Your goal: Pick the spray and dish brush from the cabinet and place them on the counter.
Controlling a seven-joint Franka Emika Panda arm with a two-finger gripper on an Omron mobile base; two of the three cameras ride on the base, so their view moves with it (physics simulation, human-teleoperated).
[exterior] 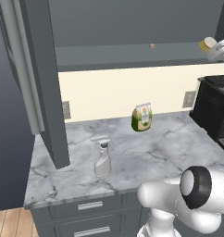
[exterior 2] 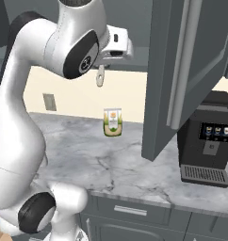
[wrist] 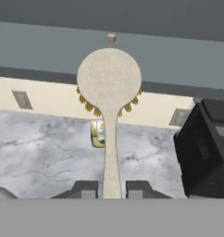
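The dish brush [wrist: 109,78], a cream handle with a round head fringed by yellowish bristles, is clamped by its handle in my gripper [wrist: 110,187], which is shut on it. In the right base view the dish brush [exterior 2: 101,75] hangs below the gripper [exterior 2: 105,61], high above the counter [exterior 2: 111,155] and in front of the cabinet shelf [wrist: 178,60]. Its head [exterior: 207,44] also peeks in at the top right of the left base view. The spray [exterior: 102,157] stands upright on the counter [exterior: 151,148] near the open cabinet door [exterior: 44,83].
A green-and-cream pouch [exterior: 141,117] stands near the back wall on the counter. A black coffee machine [exterior 2: 207,141] occupies the right end. The other open cabinet door [exterior 2: 182,70] juts out over the counter. A small brown block [wrist: 111,38] sits on the shelf.
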